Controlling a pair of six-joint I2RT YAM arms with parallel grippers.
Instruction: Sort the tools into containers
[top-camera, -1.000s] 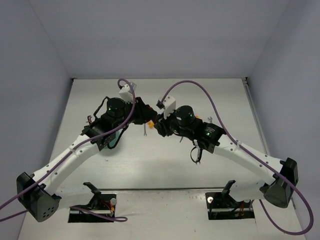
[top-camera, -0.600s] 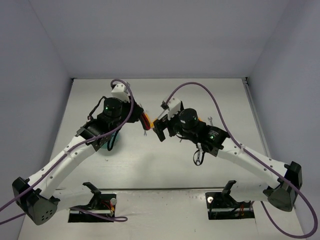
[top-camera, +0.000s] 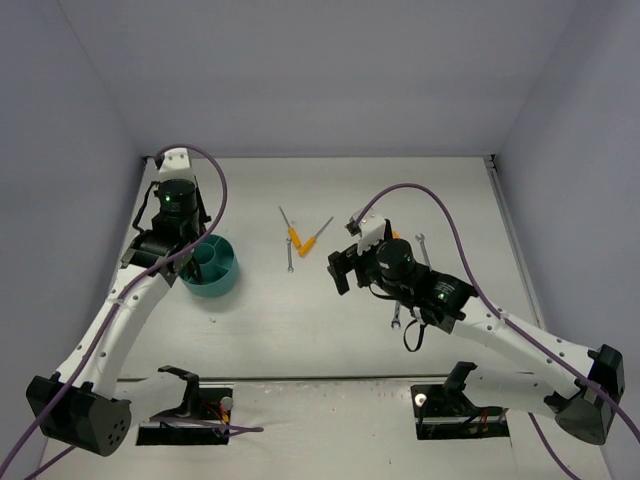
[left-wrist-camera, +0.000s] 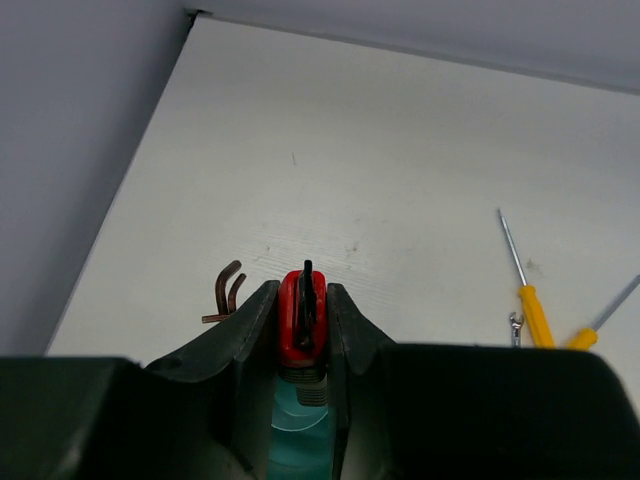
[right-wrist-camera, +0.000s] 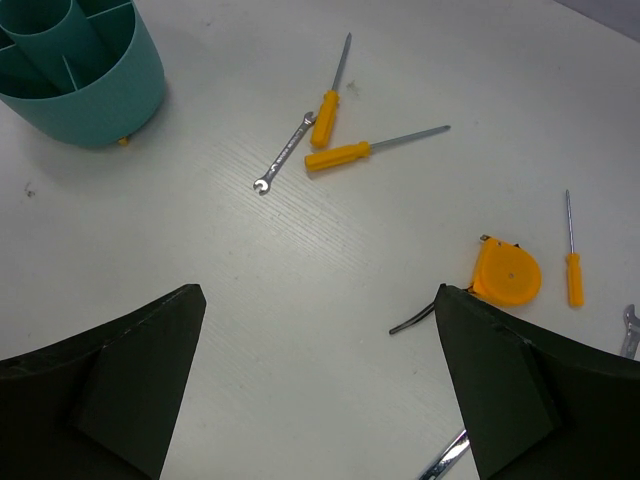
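My left gripper (left-wrist-camera: 302, 290) is shut on the red-and-black utility knife (left-wrist-camera: 303, 318), which stands upright between the fingers. It hangs over the teal divided bowl (left-wrist-camera: 298, 440), at the left (top-camera: 225, 275) in the top view. My right gripper (right-wrist-camera: 318, 290) is open and holds nothing above bare table near the middle (top-camera: 338, 270). Two orange-handled screwdrivers (right-wrist-camera: 328, 105) (right-wrist-camera: 345, 154) and a small silver wrench (right-wrist-camera: 283, 155) lie ahead of it. An orange tape measure (right-wrist-camera: 507, 272) and a dark hex key (right-wrist-camera: 412, 320) lie by its right finger.
Two brown hex keys (left-wrist-camera: 228, 292) stick up out of the bowl at its far left rim. A thin orange screwdriver (right-wrist-camera: 572, 268) and two more wrenches (right-wrist-camera: 445, 460) (right-wrist-camera: 630, 332) lie at the right. The purple cables loop above both arms.
Both grippers were together at mid-table. The right gripper opened and drew back toward me. The left arm swung left with the knife to above the bowl.
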